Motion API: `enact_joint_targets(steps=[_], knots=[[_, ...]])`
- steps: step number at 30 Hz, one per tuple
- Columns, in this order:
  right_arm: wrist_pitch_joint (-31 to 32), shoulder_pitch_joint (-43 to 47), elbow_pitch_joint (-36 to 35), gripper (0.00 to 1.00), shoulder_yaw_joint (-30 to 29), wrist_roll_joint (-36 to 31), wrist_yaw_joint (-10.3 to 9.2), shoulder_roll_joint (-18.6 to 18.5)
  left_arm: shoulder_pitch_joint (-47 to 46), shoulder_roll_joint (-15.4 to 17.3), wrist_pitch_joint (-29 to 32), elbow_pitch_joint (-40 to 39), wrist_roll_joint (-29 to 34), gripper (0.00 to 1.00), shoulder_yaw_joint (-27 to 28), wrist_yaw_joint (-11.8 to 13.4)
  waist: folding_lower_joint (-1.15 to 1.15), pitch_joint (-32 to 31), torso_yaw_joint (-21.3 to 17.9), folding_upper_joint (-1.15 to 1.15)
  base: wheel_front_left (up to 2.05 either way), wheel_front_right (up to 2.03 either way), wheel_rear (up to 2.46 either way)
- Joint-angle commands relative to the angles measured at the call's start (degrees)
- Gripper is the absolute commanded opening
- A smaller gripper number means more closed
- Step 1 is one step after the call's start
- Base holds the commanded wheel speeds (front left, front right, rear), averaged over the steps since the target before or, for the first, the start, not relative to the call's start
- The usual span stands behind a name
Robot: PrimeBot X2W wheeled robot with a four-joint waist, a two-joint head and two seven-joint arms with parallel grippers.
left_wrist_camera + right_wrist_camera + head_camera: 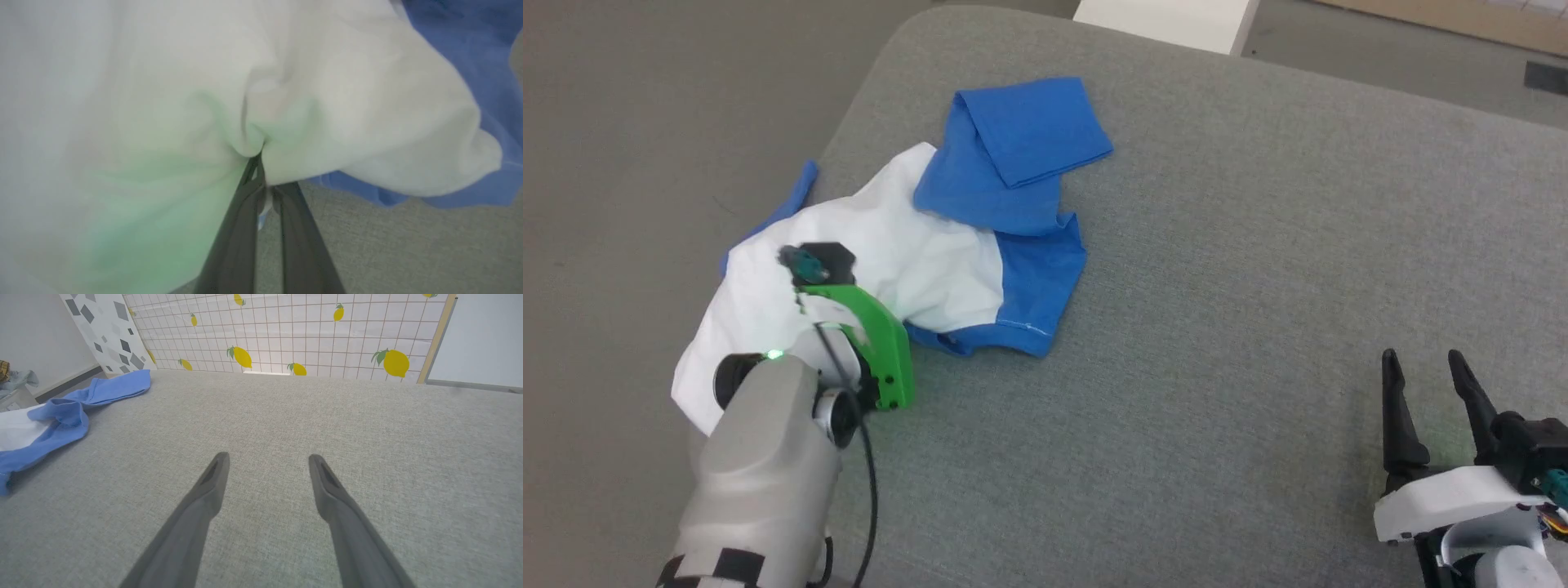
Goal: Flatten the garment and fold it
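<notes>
The garment (907,261) lies crumpled at the grey table's left side, white body bunched, one blue sleeve (1021,139) folded on top toward the far side. Its left part droops over the table's edge. No bear logo shows. My left arm (768,441) reaches over the white cloth, its fingers hidden under the green wrist bracket (882,343). In the left wrist view my left gripper (263,163) is shut on a pinch of white cloth (347,102). At the lower right my right gripper (1421,359) stands open above bare table, far from the garment (61,412).
The grey table (1217,286) stretches wide to the right of the garment. Its left edge runs right beside the cloth, with floor (621,163) beyond. A white box (1168,20) stands past the far edge. A lemon-patterned wall (286,330) rises behind the table.
</notes>
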Motion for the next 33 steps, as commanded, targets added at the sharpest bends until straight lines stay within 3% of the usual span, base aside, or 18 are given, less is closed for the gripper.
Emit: enact_joint_targets(steps=[1,7,12,18,23,33], knots=[[-0.6,-0.2,0.6,1.00,0.2,0.5,-0.09,0.0,-1.6,-0.4,-3.1,-0.4,-1.6,0.00,1.5,-0.2,-0.01,-1.8,0.9,0.00,0.00,0.00,0.00],[-1.7,0.2,3.6,1.00,1.3,2.5,-0.09,0.0,-7.2,0.1,-13.3,-7.4,-4.1,0.00,3.9,-1.0,-0.01,-6.1,1.4,0.00,0.00,0.00,0.00],[-2.5,0.4,6.1,1.00,2.1,4.6,-0.09,0.0,-13.9,1.7,-14.5,-14.1,-4.6,0.00,2.5,-1.3,-0.01,-9.2,-0.7,0.00,0.00,0.00,0.00],[-2.8,0.4,8.4,1.00,3.3,6.7,-0.09,0.0,-24.1,3.6,-14.6,-19.9,-3.2,0.00,0.6,-1.4,-0.01,-11.8,-6.6,0.00,0.00,0.00,0.00],[-2.8,0.5,8.2,1.00,3.7,7.6,-0.09,0.0,-32.7,4.0,-16.3,-20.5,-2.6,0.00,0.2,-1.4,-0.01,-12.5,-13.8,0.00,0.00,0.00,0.00],[-2.9,0.5,8.0,1.00,1.4,7.3,-0.09,0.0,-39.0,-1.2,-18.1,-19.1,-8.7,0.00,-2.0,-1.4,-0.01,-11.7,-25.0,0.00,0.00,0.00,0.00]])
